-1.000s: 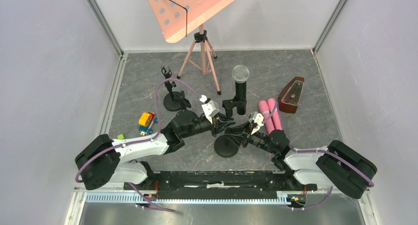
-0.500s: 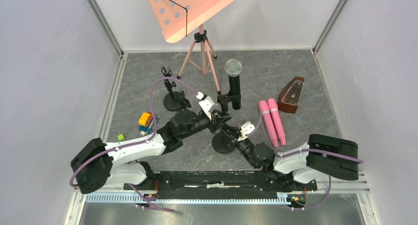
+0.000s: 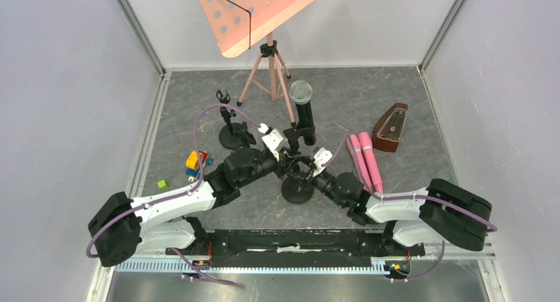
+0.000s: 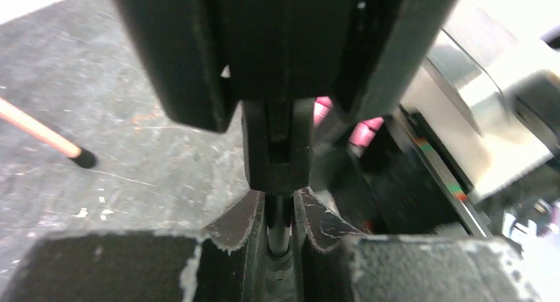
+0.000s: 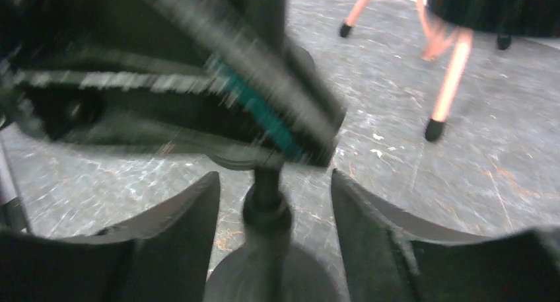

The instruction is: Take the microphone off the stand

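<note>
The black microphone (image 3: 302,113) with a silver mesh head stands upright in the clip of its stand, whose round base (image 3: 297,191) rests on the grey floor. My left gripper (image 3: 285,158) is shut on the thin stand post (image 4: 279,217) just below the clip (image 4: 277,143). The microphone's dark body fills the top of the left wrist view. My right gripper (image 3: 306,174) is open. Its fingers (image 5: 178,216) stand either side of the post (image 5: 267,183) above the base (image 5: 267,279), not touching it.
A pink music stand on a tripod (image 3: 271,64) is behind the microphone. A second small black stand (image 3: 231,135) is to the left. Two pink tubes (image 3: 363,160) and a brown metronome (image 3: 391,127) lie to the right. Coloured toy blocks (image 3: 196,161) lie at the left.
The stand with the microphone has shifted left and farther back, held by my left gripper. My right arm has swung left, bringing its open fingers around the post.
</note>
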`<act>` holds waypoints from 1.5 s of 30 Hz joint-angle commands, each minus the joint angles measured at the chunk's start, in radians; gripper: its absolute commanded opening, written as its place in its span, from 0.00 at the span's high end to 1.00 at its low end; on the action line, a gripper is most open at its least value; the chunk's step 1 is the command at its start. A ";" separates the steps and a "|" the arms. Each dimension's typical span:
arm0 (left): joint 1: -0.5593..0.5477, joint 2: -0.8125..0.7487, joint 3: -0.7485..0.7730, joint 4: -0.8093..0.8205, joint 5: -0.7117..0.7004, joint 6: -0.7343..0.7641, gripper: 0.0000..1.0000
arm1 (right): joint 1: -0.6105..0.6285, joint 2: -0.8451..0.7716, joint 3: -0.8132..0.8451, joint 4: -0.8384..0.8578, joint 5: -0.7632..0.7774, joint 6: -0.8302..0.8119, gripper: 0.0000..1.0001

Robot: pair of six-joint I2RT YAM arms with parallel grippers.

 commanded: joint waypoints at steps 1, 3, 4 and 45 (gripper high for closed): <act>-0.021 -0.015 0.014 0.037 0.129 -0.012 0.98 | -0.157 -0.057 -0.028 0.013 -0.600 0.115 0.28; -0.021 -0.013 0.016 0.035 0.149 -0.011 0.98 | -0.182 -0.099 -0.068 0.029 -0.627 0.102 0.24; -0.021 -0.014 0.017 0.038 0.166 -0.013 0.98 | -0.188 -0.115 -0.084 0.036 -0.633 0.093 0.23; -0.021 0.012 0.009 0.101 0.124 -0.055 0.98 | 0.022 -0.009 -0.069 0.172 0.286 0.056 1.00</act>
